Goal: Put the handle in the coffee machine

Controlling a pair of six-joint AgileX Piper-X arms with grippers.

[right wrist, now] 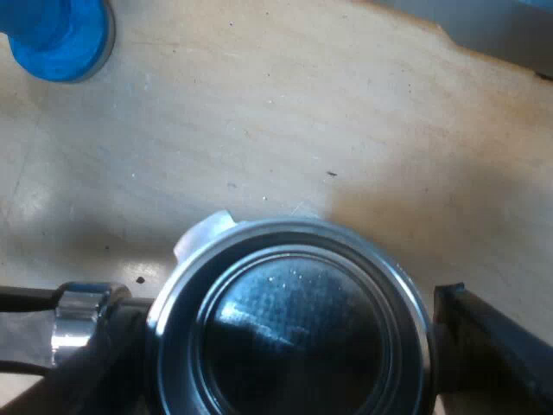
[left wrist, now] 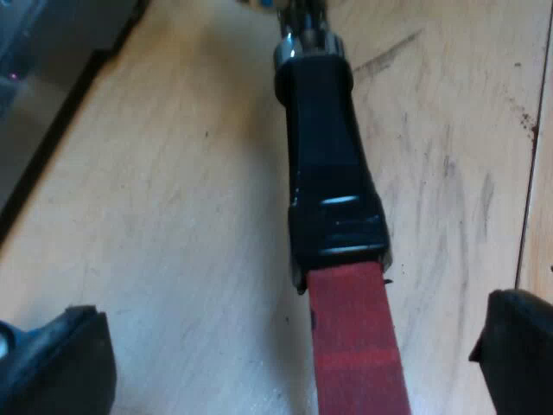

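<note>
The metal holder's dark handle (left wrist: 328, 173) lies over the wooden table and ends in a red strip (left wrist: 354, 346). That red end runs between the two black fingertips of my left gripper (left wrist: 285, 363), which stands open, wide of the handle on both sides. The holder's round metal basket (right wrist: 289, 259) faces up with a dark inside. My right gripper (right wrist: 289, 359) is shut on the basket, one finger (right wrist: 492, 346) against its rim and the other by the chrome neck (right wrist: 78, 316).
A blue tamper (right wrist: 56, 35) stands on the wooden table (right wrist: 302, 112) some way beyond the basket. A grey, dark-edged base (left wrist: 52, 60) lies beside the handle's far part. A pale grey object (right wrist: 501, 26) sits at the table's edge.
</note>
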